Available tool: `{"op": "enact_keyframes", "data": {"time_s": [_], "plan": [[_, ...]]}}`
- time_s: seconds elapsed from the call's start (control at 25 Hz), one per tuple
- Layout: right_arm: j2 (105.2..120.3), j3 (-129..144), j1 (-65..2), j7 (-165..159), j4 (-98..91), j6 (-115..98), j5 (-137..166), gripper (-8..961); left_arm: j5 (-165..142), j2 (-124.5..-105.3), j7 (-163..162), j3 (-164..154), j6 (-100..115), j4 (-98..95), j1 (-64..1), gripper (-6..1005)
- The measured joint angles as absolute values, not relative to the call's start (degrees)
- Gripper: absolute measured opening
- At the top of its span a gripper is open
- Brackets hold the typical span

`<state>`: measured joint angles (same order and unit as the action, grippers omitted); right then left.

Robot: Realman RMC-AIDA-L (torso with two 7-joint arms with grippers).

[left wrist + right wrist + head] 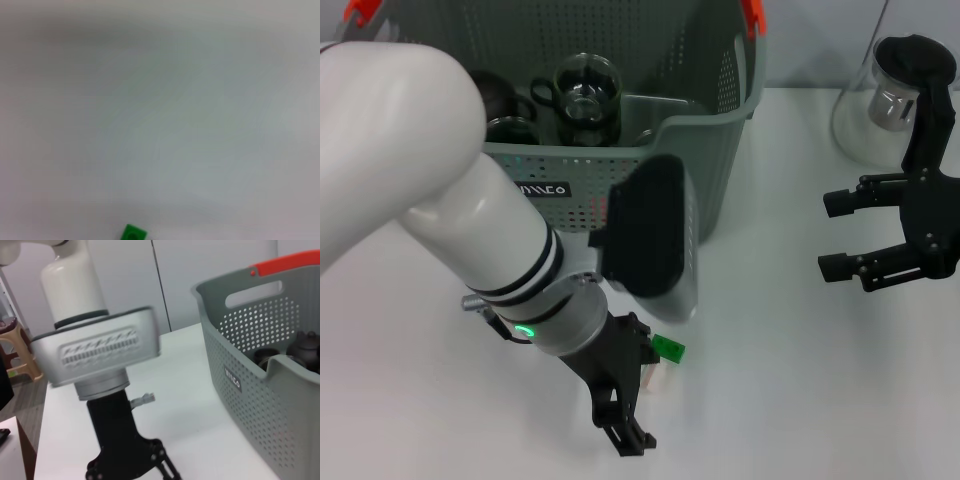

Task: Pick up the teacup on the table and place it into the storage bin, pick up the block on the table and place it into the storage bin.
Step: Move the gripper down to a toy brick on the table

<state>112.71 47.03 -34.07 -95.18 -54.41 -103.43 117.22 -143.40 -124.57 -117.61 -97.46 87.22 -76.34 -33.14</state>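
Observation:
The grey-green perforated storage bin (720, 130) stands at the back of the white table. A glass teacup (586, 95) sits inside it next to other dark tea ware. A small green block (668, 347) lies on the table in front of the bin, close beside my left gripper (625, 395), which hangs low over the table. The block also shows at the edge of the left wrist view (134, 233). The right wrist view shows the left gripper (131, 462) from the side and the bin (250, 390). My right gripper (835, 233) is open and empty, hovering at the right.
A glass pitcher with a black handle (880, 100) stands at the back right, behind my right arm. A dark teapot (500, 95) is in the bin. My bulky left arm (440, 170) hides the bin's left part.

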Motion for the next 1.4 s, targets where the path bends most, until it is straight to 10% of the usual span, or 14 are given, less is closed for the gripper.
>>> {"op": "enact_keyframes", "data": {"time_s": [1.4], "plan": [[115.6, 46.38, -35.51, -95.51, -53.0, -100.96, 117.14, 912, -145.29, -124.47, -99.55, -102.2, 81.81, -67.18, -41.69, 860]]}}
